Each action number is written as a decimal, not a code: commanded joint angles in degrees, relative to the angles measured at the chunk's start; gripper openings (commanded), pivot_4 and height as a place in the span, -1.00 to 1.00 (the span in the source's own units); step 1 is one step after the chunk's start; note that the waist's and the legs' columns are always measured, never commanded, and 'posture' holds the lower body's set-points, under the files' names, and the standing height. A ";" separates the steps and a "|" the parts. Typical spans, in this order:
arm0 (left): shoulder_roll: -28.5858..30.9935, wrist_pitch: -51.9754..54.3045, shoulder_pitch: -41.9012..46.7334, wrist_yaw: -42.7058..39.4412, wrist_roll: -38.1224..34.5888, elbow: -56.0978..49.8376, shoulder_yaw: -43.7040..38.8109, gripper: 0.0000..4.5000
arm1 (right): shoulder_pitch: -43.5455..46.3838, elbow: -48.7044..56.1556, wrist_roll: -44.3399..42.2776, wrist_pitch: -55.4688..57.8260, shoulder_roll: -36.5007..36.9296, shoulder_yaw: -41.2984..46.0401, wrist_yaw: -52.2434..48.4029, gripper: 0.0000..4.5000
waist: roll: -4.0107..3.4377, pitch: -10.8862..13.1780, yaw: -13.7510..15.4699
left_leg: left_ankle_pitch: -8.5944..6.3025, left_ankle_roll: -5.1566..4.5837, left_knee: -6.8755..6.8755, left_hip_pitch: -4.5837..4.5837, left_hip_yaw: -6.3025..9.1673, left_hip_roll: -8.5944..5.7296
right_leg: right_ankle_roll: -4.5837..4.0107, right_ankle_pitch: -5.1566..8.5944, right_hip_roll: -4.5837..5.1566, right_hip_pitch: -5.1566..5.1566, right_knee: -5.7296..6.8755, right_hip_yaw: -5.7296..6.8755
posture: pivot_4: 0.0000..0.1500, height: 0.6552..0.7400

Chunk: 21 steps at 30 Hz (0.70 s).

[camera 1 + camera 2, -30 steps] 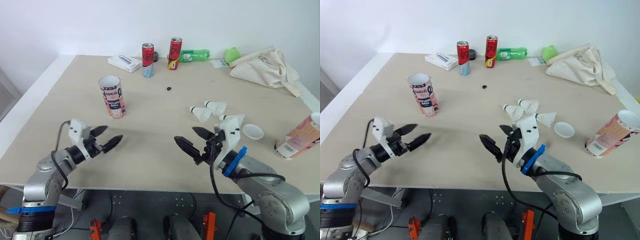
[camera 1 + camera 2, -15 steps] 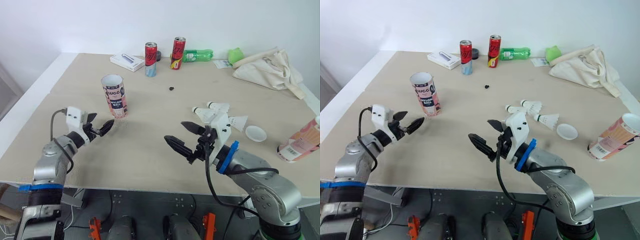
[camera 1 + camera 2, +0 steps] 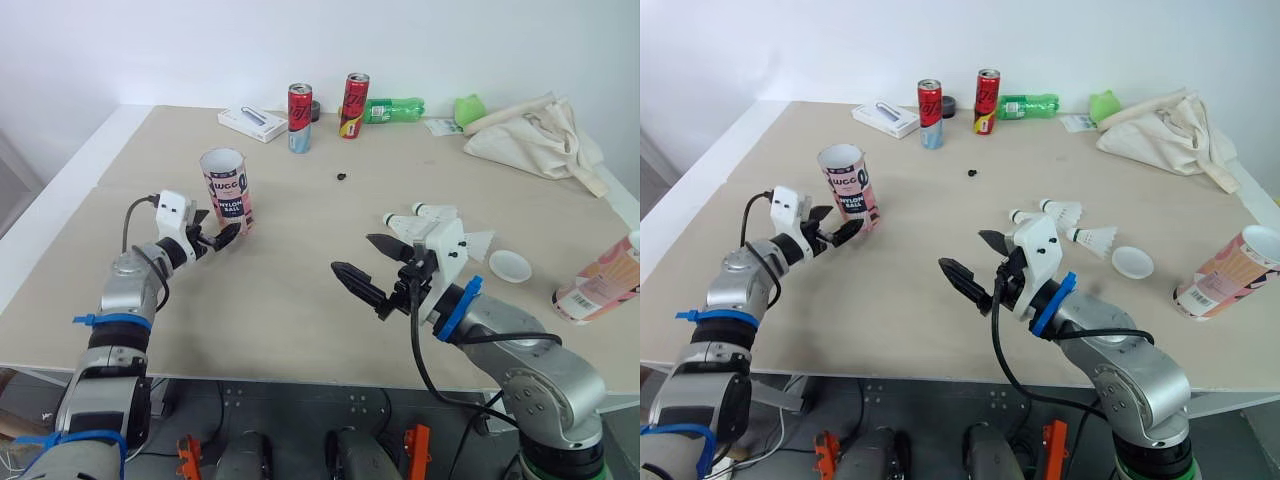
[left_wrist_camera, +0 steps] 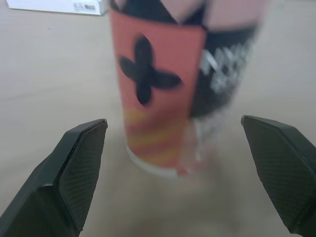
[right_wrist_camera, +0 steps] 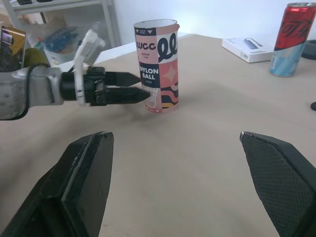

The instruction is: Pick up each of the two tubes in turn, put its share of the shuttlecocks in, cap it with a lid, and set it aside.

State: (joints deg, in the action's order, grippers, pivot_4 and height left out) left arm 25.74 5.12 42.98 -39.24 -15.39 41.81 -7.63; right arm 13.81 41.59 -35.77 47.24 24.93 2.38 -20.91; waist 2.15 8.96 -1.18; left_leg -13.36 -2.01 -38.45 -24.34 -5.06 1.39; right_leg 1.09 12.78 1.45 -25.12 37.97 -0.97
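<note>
Surface (image 3: 290, 300) of pale wood fills most of the head views, with everything on it spread well apart. Largest of the things on it is a crumpled cream cloth bag (image 3: 530, 135) at the far right corner.

The right pincer (image 3: 352, 253) hovers over the middle of the near half with its two black fingers spread wide and nothing between them. The left pincer (image 3: 220, 230) is low at the near-left with its tips at the foot of the upright tube (image 3: 227, 190). It is open too. From its wrist camera its fingers (image 4: 79, 163) stand either side of the tube's base with the tube just ahead. Whether either tip touches the tube cannot be told.

That tube stands on end, mouth open, on the left half of the surface. The second tube (image 3: 1225, 270) stands at the right edge, its open mouth raised.

Along the far edge are a green bottle (image 3: 392, 108) on its side, two upright red cans (image 3: 299, 105) (image 3: 352, 105) and a flat white box (image 3: 252, 124).

Shuttlecocks (image 3: 1065, 212) lie in a small cluster right of centre, just beyond the right pincer. A white lid (image 3: 1130, 261) rests beside them, between the cluster and the second tube. A tiny dark object (image 3: 342, 177) sits alone near the cans.
</note>
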 commanded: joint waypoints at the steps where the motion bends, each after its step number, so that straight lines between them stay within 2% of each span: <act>1: -0.49 -3.08 4.08 -0.85 0.81 3.69 -0.48 1.00 | 0.78 2.62 -0.54 -0.79 0.62 1.03 0.57 0.95 | 0.00 0.00 -0.01 | 0.00 0.00 0.00 0.00 -0.01 0.00 | 0.00 0.00 0.00 0.00 0.00 0.00 | 1.00 1.00; 21: -1.82 -9.53 12.44 -2.44 4.39 15.95 -0.16 1.00 | 1.08 2.88 -1.59 -0.42 0.73 0.37 1.80 0.95 | 0.02 0.01 -0.03 | 0.00 0.00 -0.01 -0.04 -0.02 -0.05 | -0.15 -0.12 -0.08 -0.02 0.00 0.01 | 1.00 1.00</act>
State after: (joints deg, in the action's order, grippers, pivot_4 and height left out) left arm 23.43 -2.75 53.18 -41.54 -11.31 58.01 -7.48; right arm 13.93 42.57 -36.78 47.38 25.40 2.31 -19.41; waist 2.17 8.97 -1.21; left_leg -13.36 -2.01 -38.47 -24.39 -5.08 1.34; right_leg 0.94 12.66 1.36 -25.14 37.97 -0.95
